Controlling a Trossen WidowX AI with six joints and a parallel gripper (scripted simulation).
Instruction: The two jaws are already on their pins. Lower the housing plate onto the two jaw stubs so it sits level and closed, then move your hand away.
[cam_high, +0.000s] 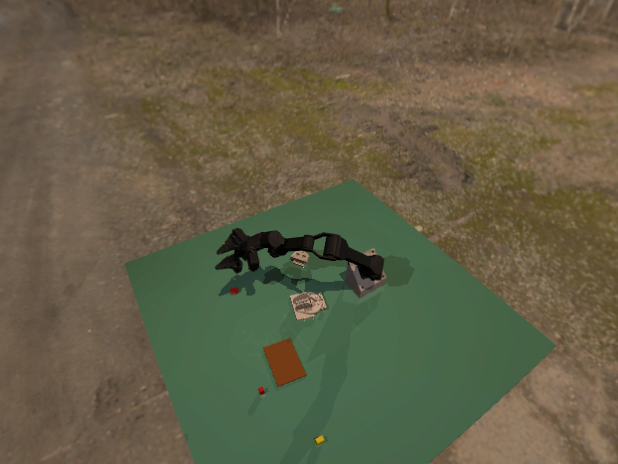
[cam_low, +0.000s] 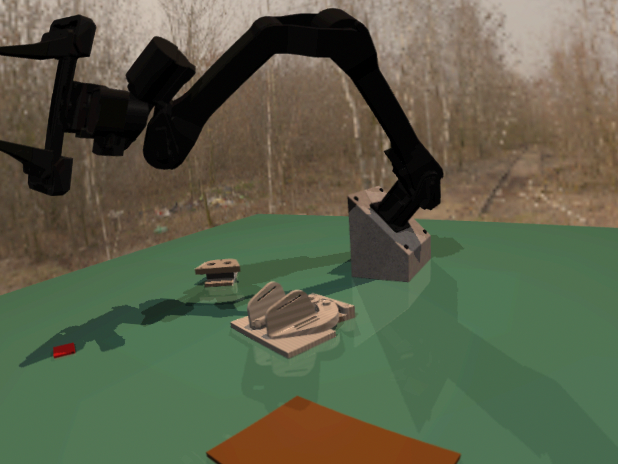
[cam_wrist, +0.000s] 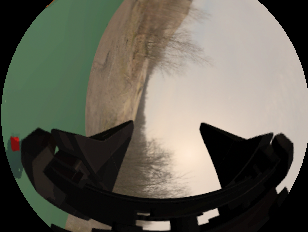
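Note:
The housing plate (cam_high: 300, 255) (cam_low: 220, 269) looks like the small tan piece with two holes, raised on a small support behind the jaw assembly. The jaw assembly has a flat tan base (cam_low: 287, 347) (cam_high: 304, 316). On it, in the exterior view, stand two upright slotted fins, and rounded jaw parts lie towards the arm's base. Pins and stubs are too small to tell apart. My gripper (cam_high: 217, 260) (cam_low: 3, 96) (cam_wrist: 167, 125) is open and empty, high above the mat, pointing outward beyond both pieces. Neither piece shows in the wrist view.
A red block (cam_high: 234, 291) (cam_low: 64, 350) (cam_wrist: 15, 143) lies on the green mat (cam_high: 425, 350) (cam_low: 150, 400) near the gripper's shadow. An orange board (cam_high: 284, 362) (cam_low: 330, 435), a second red block (cam_high: 261, 390) and a yellow block (cam_high: 320, 440) lie farther forward. The arm stands on a grey base (cam_low: 375, 250).

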